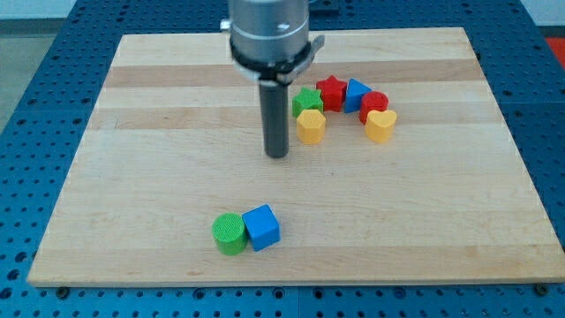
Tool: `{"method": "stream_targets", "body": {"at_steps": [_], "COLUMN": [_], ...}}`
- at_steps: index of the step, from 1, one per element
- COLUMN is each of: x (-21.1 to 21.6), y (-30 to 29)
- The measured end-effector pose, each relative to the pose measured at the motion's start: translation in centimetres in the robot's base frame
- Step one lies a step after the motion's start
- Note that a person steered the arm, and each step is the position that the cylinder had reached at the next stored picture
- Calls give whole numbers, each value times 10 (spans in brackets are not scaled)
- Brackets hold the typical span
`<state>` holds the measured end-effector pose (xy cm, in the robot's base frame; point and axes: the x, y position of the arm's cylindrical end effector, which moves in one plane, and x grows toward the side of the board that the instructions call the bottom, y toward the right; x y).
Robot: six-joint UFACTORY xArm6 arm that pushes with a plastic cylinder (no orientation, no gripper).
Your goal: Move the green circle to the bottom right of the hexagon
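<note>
The green circle (229,233) lies near the view's bottom, touching a blue cube (261,227) on its right. The yellow hexagon (310,125) sits above the board's middle, just below a green star (307,101). My tip (277,155) rests on the board just left of the yellow hexagon, a small gap apart, and well above the green circle.
A red star (331,91), a blue triangle (357,92), a red cylinder (374,104) and a yellow heart (380,125) form an arc to the right of the hexagon. The wooden board (132,159) lies on a blue perforated table.
</note>
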<state>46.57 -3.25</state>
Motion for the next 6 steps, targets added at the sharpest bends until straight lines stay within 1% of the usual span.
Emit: {"method": "stream_targets", "body": {"at_steps": [1, 3, 5, 6], "x": [26, 33, 93, 116], "y": [-22, -90, -98, -98]}}
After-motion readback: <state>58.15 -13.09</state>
